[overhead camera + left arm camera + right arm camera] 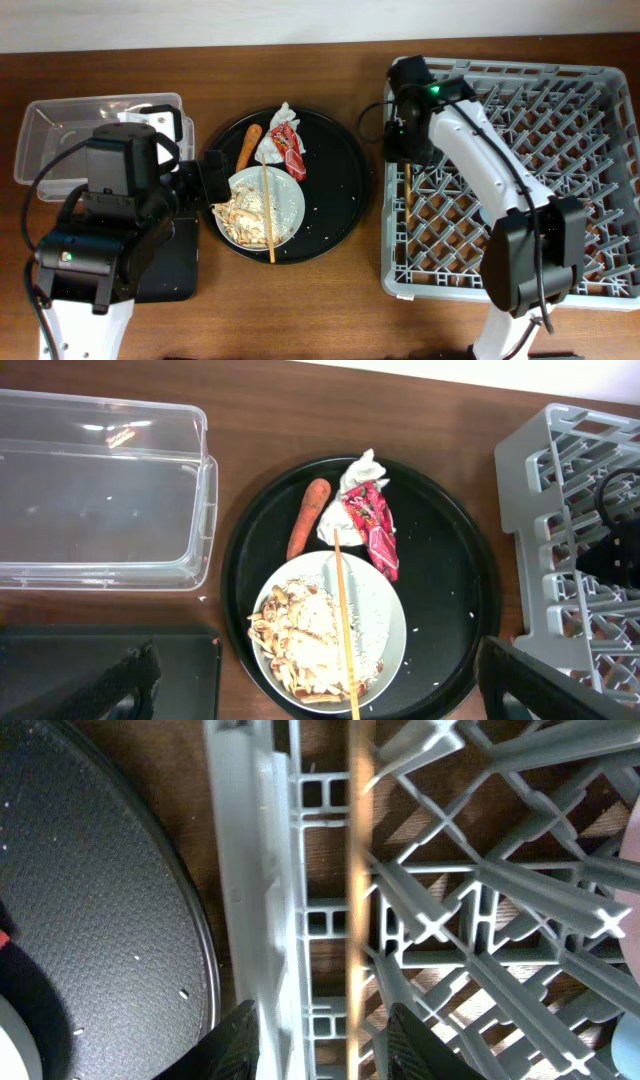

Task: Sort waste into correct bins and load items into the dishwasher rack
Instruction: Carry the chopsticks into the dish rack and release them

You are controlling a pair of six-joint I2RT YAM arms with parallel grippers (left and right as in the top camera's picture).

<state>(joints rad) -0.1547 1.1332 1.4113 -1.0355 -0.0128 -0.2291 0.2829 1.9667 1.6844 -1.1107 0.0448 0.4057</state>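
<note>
Jaws spread on both sides. Between those of my right gripper (330, 1045) runs one chopstick (358, 870), not pinched, lying in the dishwasher rack (240, 870) right of the round black tray (90, 900). Only the right wrist view shows that gap; overhead, my own wrist hides the fingers. My left gripper (320, 698) hangs wide to the left of the plate (385, 630) on the tray: second chopstick (343, 610) across shredded scraps (300, 630). Carrot (308, 520), tissue (360, 468) and red wrapper (372, 525) lie on the tray beyond. Clear tub (100, 490) and flat black tray (100, 660) sit left of it.
</note>
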